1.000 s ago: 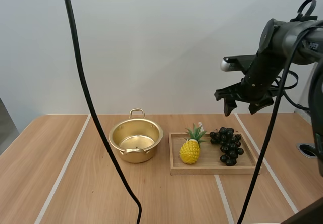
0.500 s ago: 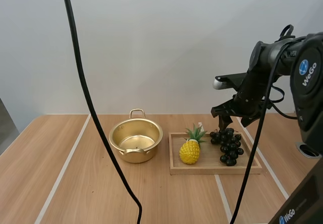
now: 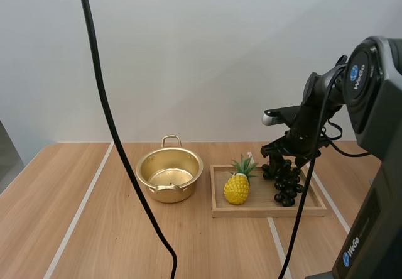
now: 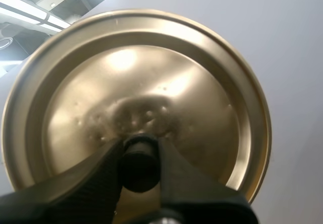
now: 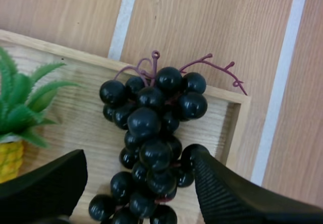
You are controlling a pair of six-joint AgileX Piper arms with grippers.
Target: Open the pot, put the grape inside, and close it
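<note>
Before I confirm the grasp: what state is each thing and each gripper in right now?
Pot: open, empty, upright on the table.
Lid: off the pot, held by its knob.
Left gripper: shut on the lid's knob.
Grapes: lying in the tray, not gripped.
Right gripper: open, fingers either side of the grapes.
Pineapple: in the tray, untouched.
</note>
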